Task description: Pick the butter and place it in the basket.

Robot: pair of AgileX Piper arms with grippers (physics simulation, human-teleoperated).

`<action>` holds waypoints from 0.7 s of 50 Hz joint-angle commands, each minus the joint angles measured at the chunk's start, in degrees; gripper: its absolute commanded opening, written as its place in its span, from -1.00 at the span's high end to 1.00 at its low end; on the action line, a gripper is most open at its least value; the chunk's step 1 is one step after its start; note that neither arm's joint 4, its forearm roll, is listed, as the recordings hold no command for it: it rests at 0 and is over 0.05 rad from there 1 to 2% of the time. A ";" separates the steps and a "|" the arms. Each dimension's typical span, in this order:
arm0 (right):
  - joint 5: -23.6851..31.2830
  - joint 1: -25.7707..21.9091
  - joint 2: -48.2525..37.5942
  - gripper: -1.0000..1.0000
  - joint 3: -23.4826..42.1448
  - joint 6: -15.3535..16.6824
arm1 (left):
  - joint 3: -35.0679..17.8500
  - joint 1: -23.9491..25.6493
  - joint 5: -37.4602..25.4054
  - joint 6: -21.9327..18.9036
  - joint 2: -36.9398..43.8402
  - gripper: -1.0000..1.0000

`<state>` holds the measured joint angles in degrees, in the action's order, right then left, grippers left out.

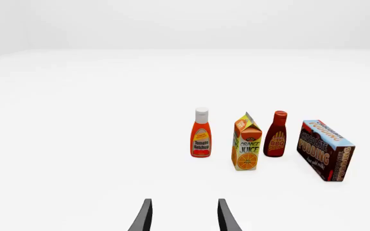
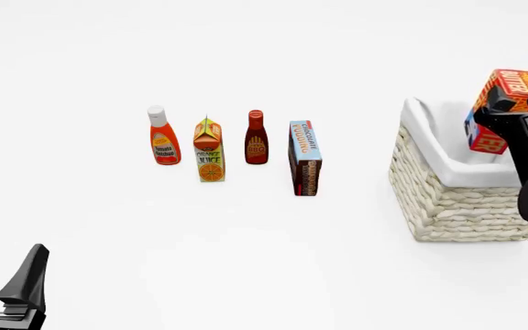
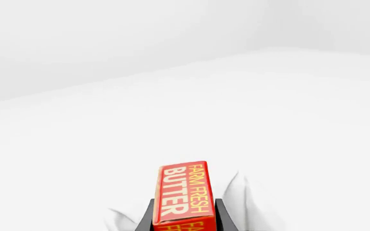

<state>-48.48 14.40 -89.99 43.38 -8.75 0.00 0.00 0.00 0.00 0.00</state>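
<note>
Right gripper (image 2: 500, 110): clamps butter (image 2: 502, 103), tilted, above basket (image 2: 456, 206) | Left gripper (image 1: 183, 216): spread apart, holding nothing, low over worktop (image 2: 245, 261)

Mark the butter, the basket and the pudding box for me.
butter (image 3: 183, 192): right wrist view, lettered top face.
basket (image 2: 456, 206): front view, woven front wall.
chocolate pudding box (image 2: 305, 159): front view, narrow front face.

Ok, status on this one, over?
Right gripper shut on butter, held over basket. Left gripper open, idle. Nothing blocking the drop.
</note>
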 commanded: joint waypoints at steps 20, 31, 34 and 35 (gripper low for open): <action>-1.99 0.09 -2.46 1.00 1.38 0.28 | 0.00 0.00 0.00 0.00 0.00 -1.00; -0.46 -0.25 -2.41 -1.00 1.75 1.97 | 0.00 0.00 0.00 0.00 0.00 -1.00; -0.47 -0.25 -1.98 -1.00 1.58 2.03 | 0.00 0.00 0.00 0.00 0.00 -1.00; -0.45 -0.29 -1.70 -1.00 1.47 1.97 | 0.00 0.00 0.00 0.00 0.00 -1.00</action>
<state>-48.97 14.24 -92.67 44.90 -7.03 0.00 0.00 0.00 0.00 0.00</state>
